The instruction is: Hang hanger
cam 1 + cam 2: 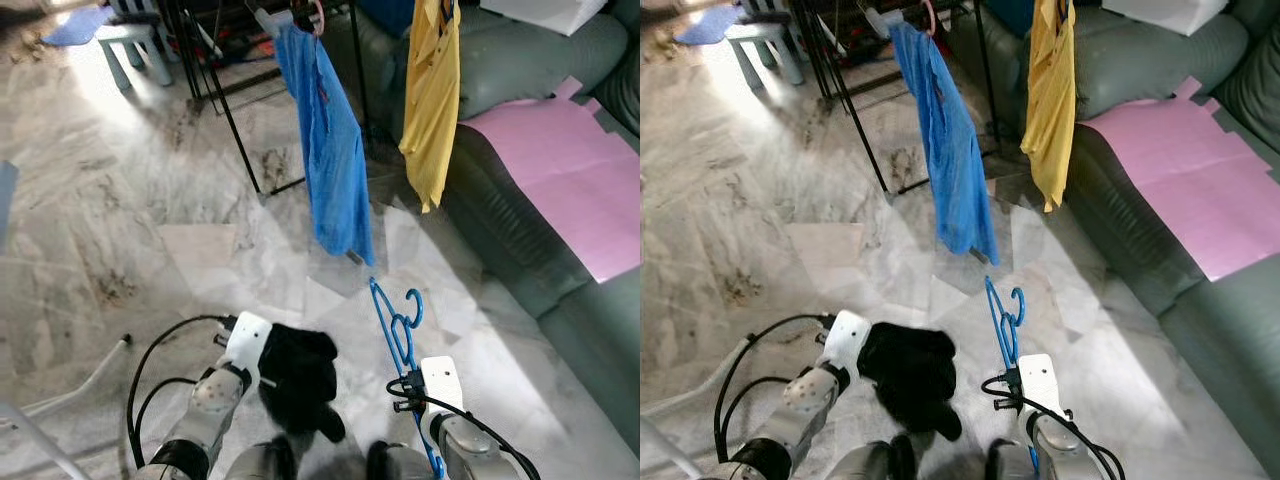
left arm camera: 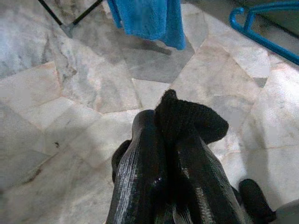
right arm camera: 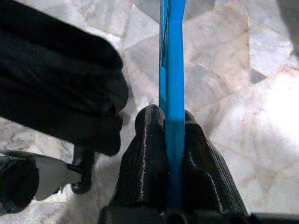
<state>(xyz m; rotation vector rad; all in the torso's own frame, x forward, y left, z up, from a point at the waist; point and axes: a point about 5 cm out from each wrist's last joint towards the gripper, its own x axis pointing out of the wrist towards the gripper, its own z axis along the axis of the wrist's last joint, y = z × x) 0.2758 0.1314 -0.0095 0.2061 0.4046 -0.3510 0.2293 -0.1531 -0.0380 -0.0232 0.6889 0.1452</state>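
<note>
The right gripper [image 3: 172, 126] is clenched on a blue hanger [image 1: 397, 325], its two fingers [image 3: 147, 154] pressing the plastic from both sides, and the hanger sticks up out of it with the hook at the top, held above the marble floor [image 1: 150, 200]. Beside it the left gripper [image 2: 170, 140] is clamped on a bunched black cloth [image 1: 298, 375]. Farther off, a blue shirt [image 1: 330, 160] and a yellow shirt [image 1: 432, 95] hang from a black rack [image 1: 235, 130] just in front of a grey sofa [image 1: 520, 230] with a pink sheet [image 1: 570, 170] on its seat.
</note>
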